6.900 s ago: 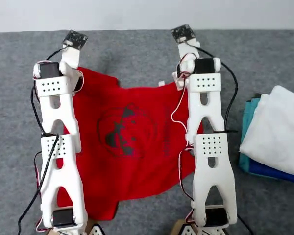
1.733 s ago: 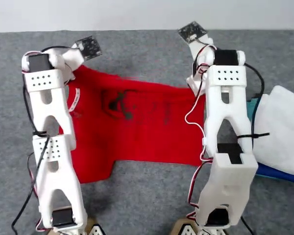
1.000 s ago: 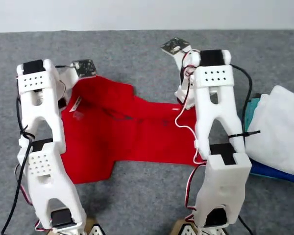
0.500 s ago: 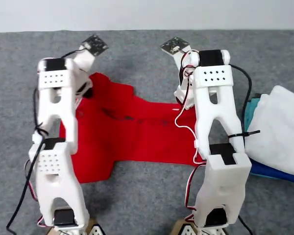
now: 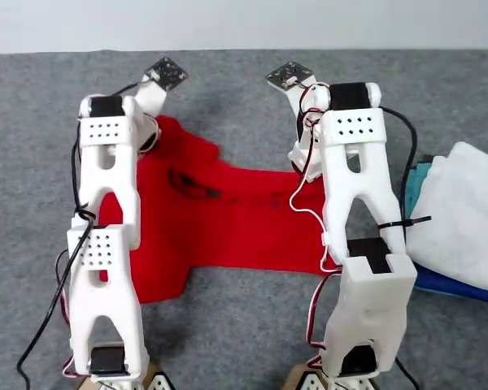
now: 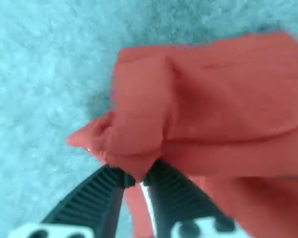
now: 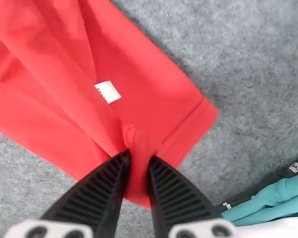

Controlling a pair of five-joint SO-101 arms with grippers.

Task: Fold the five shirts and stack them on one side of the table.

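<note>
The red shirt (image 5: 228, 219) lies across the middle of the grey table (image 5: 228, 341), between the two arms. It is doubled over into a broad band, with one flap reaching toward the arm bases on the left.

The left gripper (image 6: 135, 179) is pinched on a bunched corner of cloth at the shirt's far left end. That wrist view is smeared, so it seems to hold more than one layer, though I cannot be sure. The right gripper (image 7: 138, 157) is clamped on a pucker of fabric close to the hemmed edge at the far right end, near a small white label (image 7: 108, 91) on the cloth.

At the right side of the table sits a stack of folded shirts (image 5: 459, 215), white on top with teal and blue beneath. It is just beside the right arm and apart from the red shirt.

The fabric looks light, thin and limp. It will likely sag, crease and drag on the rough table cover rather than hold a shape, and a single pinch would let the rest trail. The sound places to grip are the corners and hems, both ends at once, taking every layer so the fold does not slide open
</note>
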